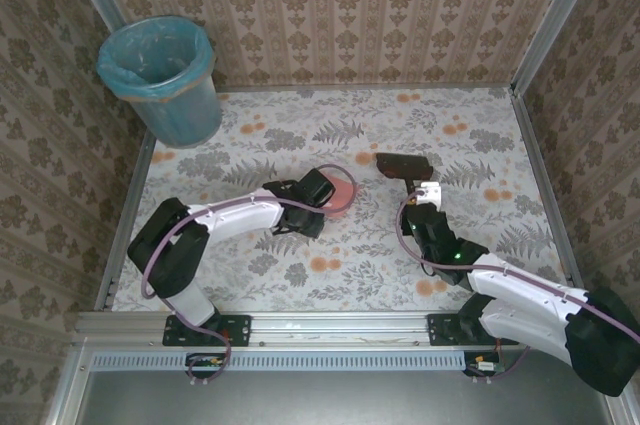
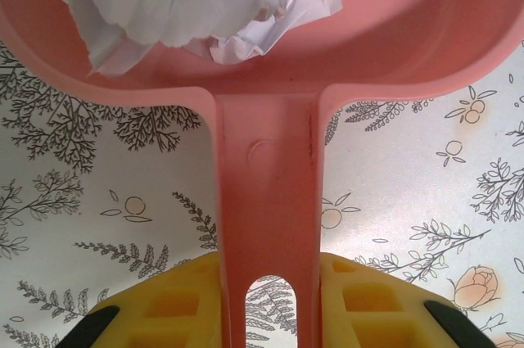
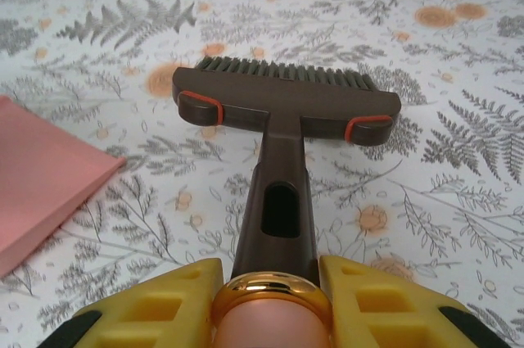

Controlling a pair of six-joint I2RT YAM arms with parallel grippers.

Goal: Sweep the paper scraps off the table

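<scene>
The paper scraps (image 2: 205, 4) lie inside the dustpan (image 2: 266, 61), bunched against its back wall just ahead of the handle. There are at least 2 crumpled wads, 1 white and 1 pale lilac, touching each other. They look very light and soft, with nothing stiff to pinch against. I judge they would roll or flutter out if the dustpan tips forward or jerks, so they are best moved by carrying the dustpan level rather than by picking at them.

The dustpan itself looks like rigid plastic, and its flat handle is the place to take hold. The left gripper (image 2: 266, 307) is clenched on that handle, 1 yellow pad on each side. The right gripper (image 3: 270, 303) is clamped on the handle of the brush (image 3: 286, 102). The brush head sits low over the table (image 3: 458, 201), to the right of the dustpan and apart from it; whether the bristles touch the cloth I cannot tell.

From above, the left wrist covers much of the dustpan, so its contents cannot be read there; the left wrist camera gives them plainly. The overhead camera adds a teal-lined bin (image 1: 165, 75), well away from the dustpan toward the far left, in the table's corner. The right wrist camera catches the dustpan's pink edge at its left.
</scene>
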